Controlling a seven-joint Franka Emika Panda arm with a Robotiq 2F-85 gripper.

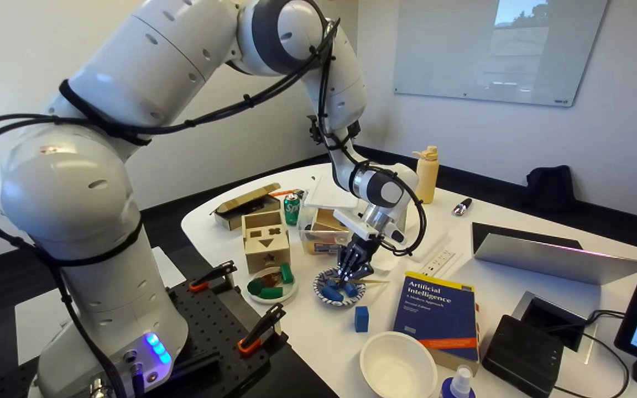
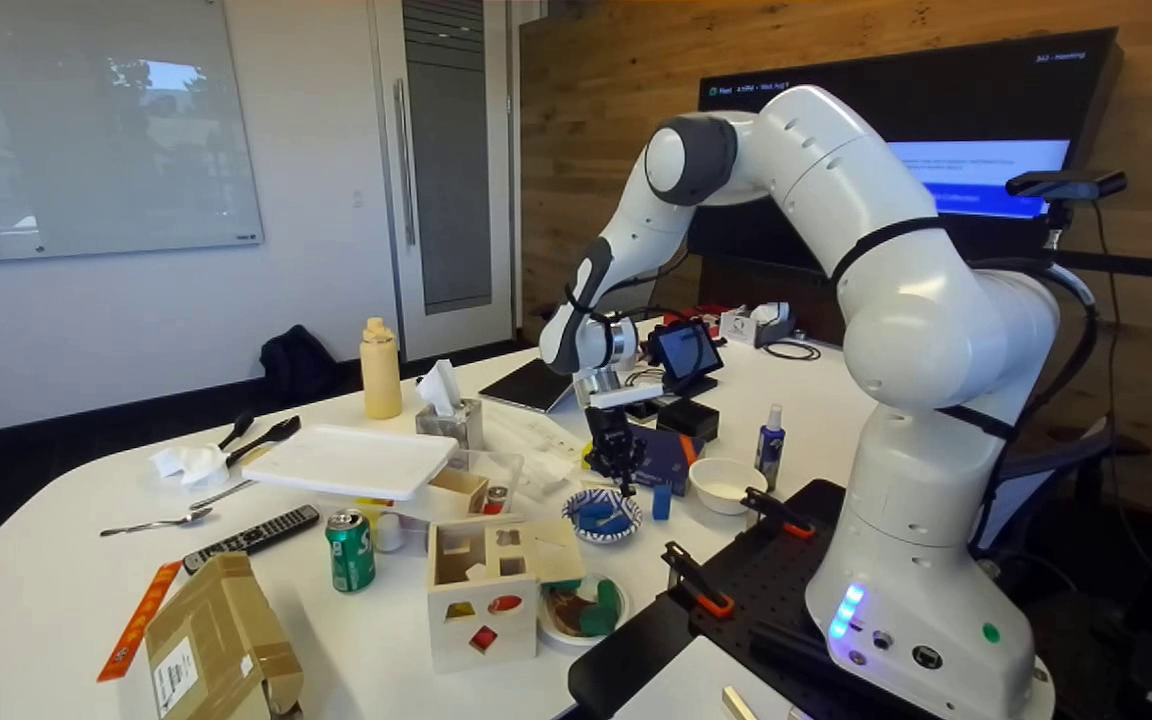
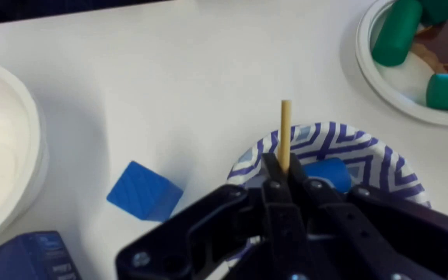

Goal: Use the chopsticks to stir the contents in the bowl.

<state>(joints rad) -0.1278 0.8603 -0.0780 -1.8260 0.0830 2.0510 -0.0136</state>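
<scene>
Pinching one chopstick (image 3: pixel 285 132) between its fingertips, the gripper (image 3: pixel 284 165) stands over the patterned bowl (image 3: pixel 364 155), lower right of the wrist view. Chopstick's long axis there near vertical, visible end toward top of frame. In an exterior view it runs near horizontal, mid-frame, right end beyond the bowl's rim. Blue blocks (image 1: pixel 332 293) lie in the bowl.
</scene>
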